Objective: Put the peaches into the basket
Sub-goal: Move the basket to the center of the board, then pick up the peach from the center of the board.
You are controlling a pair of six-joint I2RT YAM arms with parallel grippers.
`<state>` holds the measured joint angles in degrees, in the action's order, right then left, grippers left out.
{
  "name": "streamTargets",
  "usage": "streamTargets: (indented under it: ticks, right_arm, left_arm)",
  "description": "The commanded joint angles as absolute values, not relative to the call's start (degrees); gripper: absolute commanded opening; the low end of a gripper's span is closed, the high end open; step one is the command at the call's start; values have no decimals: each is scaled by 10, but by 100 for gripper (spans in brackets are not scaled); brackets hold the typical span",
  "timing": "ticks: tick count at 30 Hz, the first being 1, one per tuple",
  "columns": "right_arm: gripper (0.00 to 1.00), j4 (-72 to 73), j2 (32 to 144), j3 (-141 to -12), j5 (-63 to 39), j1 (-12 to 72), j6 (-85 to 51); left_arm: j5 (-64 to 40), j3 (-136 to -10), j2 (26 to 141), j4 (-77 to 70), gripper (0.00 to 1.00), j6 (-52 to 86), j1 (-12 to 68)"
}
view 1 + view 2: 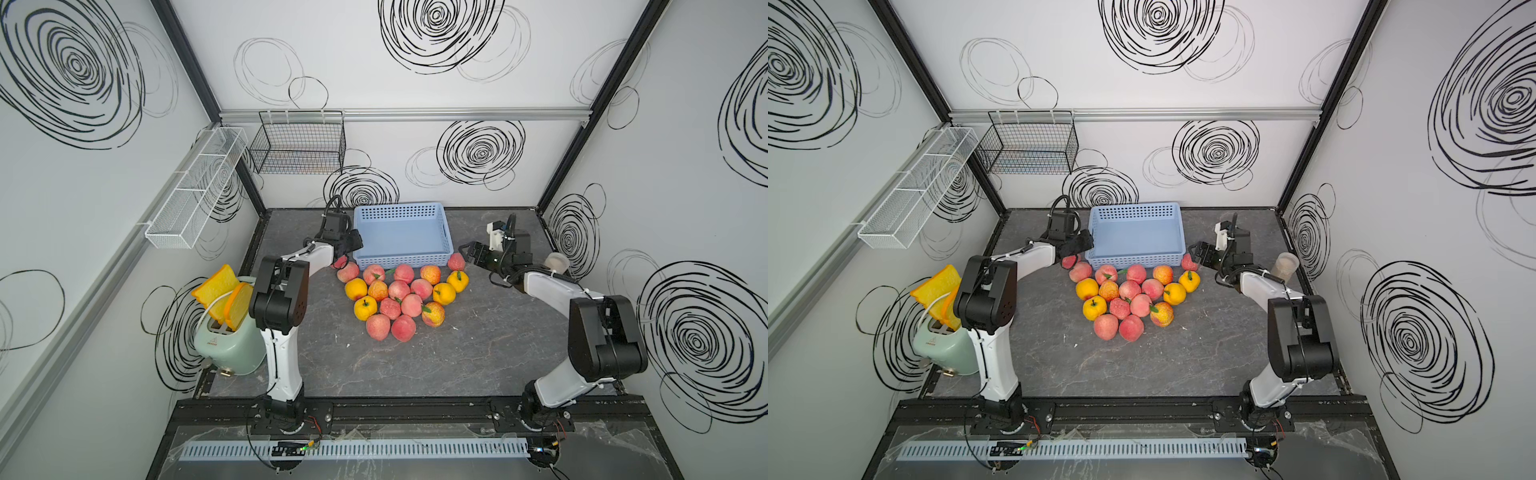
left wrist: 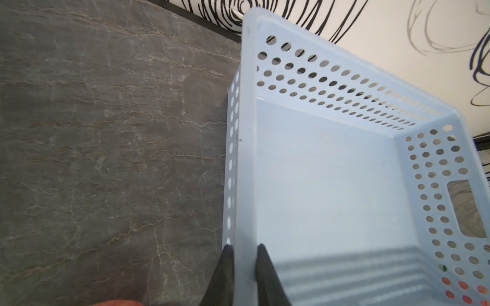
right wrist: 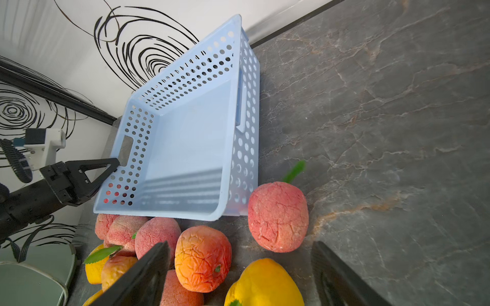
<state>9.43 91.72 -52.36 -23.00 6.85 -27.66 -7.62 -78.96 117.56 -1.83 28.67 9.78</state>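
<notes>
My view: white walls (image 1: 357,83) with black spiral scribbles; grey veined tabletop (image 1: 478,357); black wire basket (image 1: 299,145) far left; white mesh rack (image 1: 195,195) left.

1. In both top views the left arm (image 1: 318,255) (image 1: 1040,254) hides most of one peach (image 1: 340,262) (image 1: 1068,261) at the basket's (image 1: 403,259) (image 1: 1133,262) near corner; we see only a red sliver.
2. In the left wrist view the edge cuts off the left gripper's (image 2: 244,247) fingers (image 2: 222,275); a pink blur (image 2: 116,302) there is perhaps a peach.
3. In the right wrist view the edge crops the right gripper's (image 3: 240,245) fingers (image 3: 143,275) and a yellow peach (image 3: 265,283).
4. In a top view the right arm (image 1: 548,286) covers part of a pale cup (image 1: 557,262).
</notes>
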Motion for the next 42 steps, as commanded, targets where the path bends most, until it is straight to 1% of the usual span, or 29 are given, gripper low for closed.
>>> streamTargets:
  ticks: [1, 6, 9, 12, 15, 20, 22, 26, 31, 32, 36, 39, 42]
  right_arm:
    - [86, 88, 915, -526, -234, 72, -277]
    - [87, 76, 906, -527, -225, 73, -278]
    - [87, 65, 896, -528, -215, 75, -276]
    - [89, 43, 884, -533, -182, 78, -278]
    - [93, 21, 870, -537, -155, 80, -281]
    - [94, 6, 845, -532, -160, 78, -291]
    - [94, -13, 842, -537, -162, 77, -286]
    - [94, -60, 844, -540, -169, 65, -274]
    - [93, -51, 852, -508, -183, 51, -271]
    - [93, -51, 856, -506, -185, 51, -271]
    - [92, -42, 877, -510, -204, 57, -269]
    - [92, -44, 888, -514, -203, 64, -258]
    - [91, -33, 902, -512, -213, 76, -257]
  left_arm:
    - [-68, -790, 1148, -25, 20, 316, 106]
    - [-62, -792, 1142, -24, 33, 318, 110]
    - [-64, -792, 1132, -24, 45, 318, 112]
    - [-67, -788, 1117, -25, 57, 318, 115]
    - [-66, -787, 1097, -16, 64, 318, 121]
    - [-44, -773, 1046, 0, 73, 311, 141]
    - [-45, -755, 1016, -4, 75, 310, 149]
    - [-66, -715, 944, -1, 76, 280, 176]
    - [-93, -667, 845, 41, 79, 204, 207]
    - [-112, -658, 831, 44, 79, 195, 208]
    - [-248, -638, 795, 85, 78, 116, 213]
    - [-308, -613, 771, 118, 78, 42, 222]
    - [-349, -580, 744, 113, 80, -13, 239]
